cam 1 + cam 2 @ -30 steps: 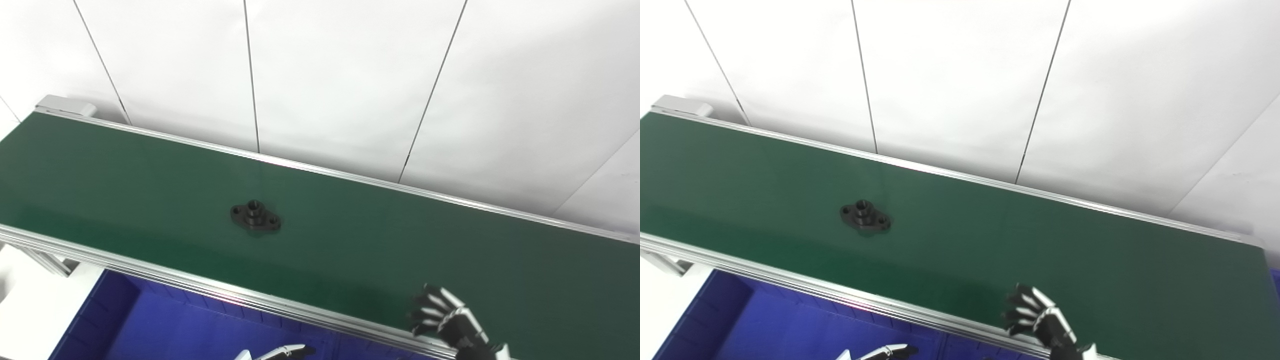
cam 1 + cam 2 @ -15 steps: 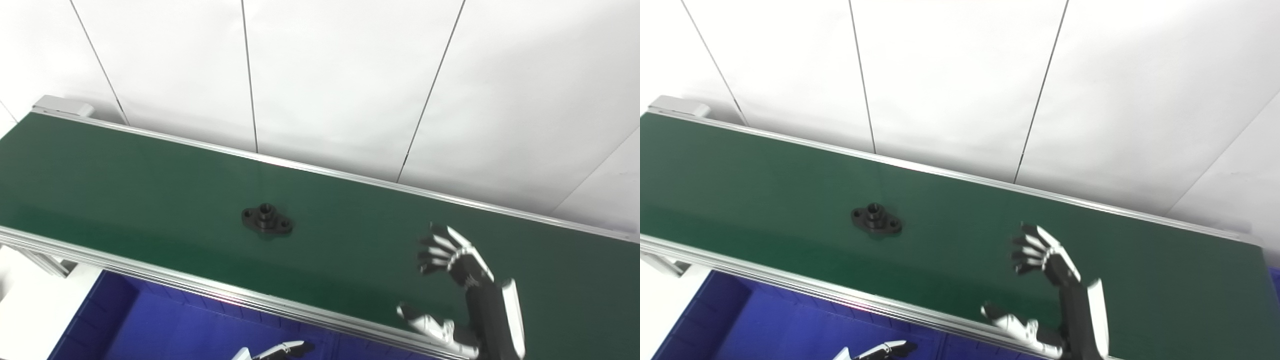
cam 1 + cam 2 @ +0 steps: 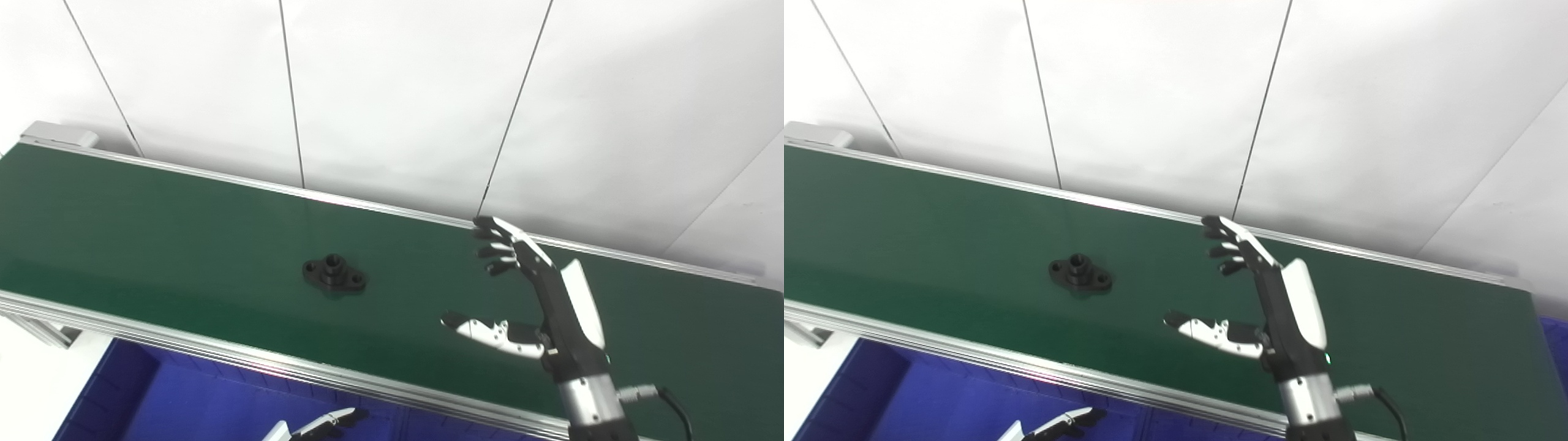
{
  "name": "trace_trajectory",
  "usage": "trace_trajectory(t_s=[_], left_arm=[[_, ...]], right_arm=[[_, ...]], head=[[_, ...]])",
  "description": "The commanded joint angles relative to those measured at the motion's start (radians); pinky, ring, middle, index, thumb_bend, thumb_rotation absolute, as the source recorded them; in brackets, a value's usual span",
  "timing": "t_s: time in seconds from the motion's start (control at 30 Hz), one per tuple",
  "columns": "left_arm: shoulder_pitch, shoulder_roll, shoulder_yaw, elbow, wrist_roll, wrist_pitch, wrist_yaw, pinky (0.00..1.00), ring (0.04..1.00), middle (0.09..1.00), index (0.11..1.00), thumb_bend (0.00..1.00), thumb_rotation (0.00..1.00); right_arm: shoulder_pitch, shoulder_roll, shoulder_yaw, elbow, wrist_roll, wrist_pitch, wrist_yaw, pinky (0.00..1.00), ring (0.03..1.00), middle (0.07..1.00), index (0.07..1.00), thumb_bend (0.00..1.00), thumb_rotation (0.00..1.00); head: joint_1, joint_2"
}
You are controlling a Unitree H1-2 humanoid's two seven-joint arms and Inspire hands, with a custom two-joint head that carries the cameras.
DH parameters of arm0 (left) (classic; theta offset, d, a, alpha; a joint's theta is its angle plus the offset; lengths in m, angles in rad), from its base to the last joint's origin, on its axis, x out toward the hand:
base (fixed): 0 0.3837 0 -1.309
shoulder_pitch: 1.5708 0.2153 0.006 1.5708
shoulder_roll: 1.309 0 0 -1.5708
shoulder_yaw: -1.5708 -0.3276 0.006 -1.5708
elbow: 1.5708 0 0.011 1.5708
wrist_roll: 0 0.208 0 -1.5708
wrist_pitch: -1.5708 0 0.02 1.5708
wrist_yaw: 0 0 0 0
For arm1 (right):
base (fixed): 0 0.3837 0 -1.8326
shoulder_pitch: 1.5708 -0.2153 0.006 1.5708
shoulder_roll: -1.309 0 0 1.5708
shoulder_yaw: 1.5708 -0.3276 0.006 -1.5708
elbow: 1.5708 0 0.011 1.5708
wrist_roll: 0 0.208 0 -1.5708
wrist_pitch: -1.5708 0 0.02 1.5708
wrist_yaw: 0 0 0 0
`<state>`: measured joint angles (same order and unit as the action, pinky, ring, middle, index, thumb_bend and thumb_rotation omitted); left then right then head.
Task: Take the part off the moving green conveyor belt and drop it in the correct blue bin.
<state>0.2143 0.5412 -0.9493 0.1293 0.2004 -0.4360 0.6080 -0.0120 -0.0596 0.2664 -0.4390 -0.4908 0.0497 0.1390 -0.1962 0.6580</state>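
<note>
A black flanged part (image 3: 334,275) with a raised hub and two bolt holes lies flat on the green conveyor belt (image 3: 153,233), a little left of centre. My right hand (image 3: 531,294) is raised over the belt to the part's right, open, fingers spread and thumb pointing toward the part, well apart from it. Only the fingertips of my left hand (image 3: 318,424) show at the bottom edge, over the blue bin (image 3: 184,404); whether that hand holds anything is hidden.
The belt's aluminium rail (image 3: 245,361) runs along its near side, with the bin below it. White wall panels (image 3: 398,92) stand behind the belt. Another blue bin corner (image 3: 1557,343) shows at the far right.
My right hand has risen from the bottom edge and reached forward over the belt, opening wide. The part has drifted slightly to the right. The view has shifted a little.
</note>
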Motion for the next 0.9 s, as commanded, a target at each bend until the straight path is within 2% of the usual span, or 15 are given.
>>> trace_trajectory(t_s=[0.0, 0.2, 0.43, 0.6, 0.73, 0.87], left_arm=[[-0.011, 0.022, 0.007, -0.025, -0.002, -0.034, 0.001, 0.77, 0.837, 0.879, 0.863, 0.73, 0.71], [-0.026, 0.023, 0.008, -0.011, -0.013, -0.034, -0.009, 0.77, 0.839, 0.884, 0.870, 0.74, 0.73], [-0.036, 0.021, 0.011, -0.006, -0.022, -0.034, -0.019, 0.76, 0.833, 0.883, 0.874, 0.73, 0.73], [-0.037, 0.020, 0.015, -0.006, -0.025, -0.034, -0.030, 0.75, 0.825, 0.883, 0.875, 0.72, 0.72], [-0.039, 0.018, 0.015, -0.005, -0.017, -0.034, -0.022, 0.75, 0.822, 0.878, 0.871, 0.70, 0.72], [-0.040, 0.017, 0.017, -0.008, -0.018, -0.034, -0.027, 0.74, 0.822, 0.878, 0.869, 0.70, 0.72]], right_arm=[[-0.049, 0.017, 0.010, 0.008, -0.031, 0.032, 0.011, 0.59, 0.695, 0.781, 0.810, 0.72, 0.23], [-0.155, 0.036, 0.044, 0.112, -0.121, 0.102, 0.038, 0.60, 0.703, 0.789, 0.833, 0.73, 0.27], [-0.295, 0.034, 0.095, 0.263, -0.186, 0.137, 0.070, 0.63, 0.721, 0.790, 0.860, 0.75, 0.29], [-0.366, 0.030, 0.110, 0.348, -0.209, 0.130, 0.061, 0.68, 0.763, 0.804, 0.864, 0.75, 0.31], [-0.422, 0.026, 0.122, 0.392, -0.224, 0.173, 0.103, 0.69, 0.783, 0.838, 0.888, 0.76, 0.38], [-0.463, 0.016, 0.138, 0.418, -0.235, 0.199, 0.150, 0.69, 0.801, 0.859, 0.900, 0.77, 0.40]], head=[[0.001, 0.000], [-0.023, 0.005], [-0.038, 0.006], [-0.032, 0.008], [-0.032, 0.008], [-0.026, 0.008]])
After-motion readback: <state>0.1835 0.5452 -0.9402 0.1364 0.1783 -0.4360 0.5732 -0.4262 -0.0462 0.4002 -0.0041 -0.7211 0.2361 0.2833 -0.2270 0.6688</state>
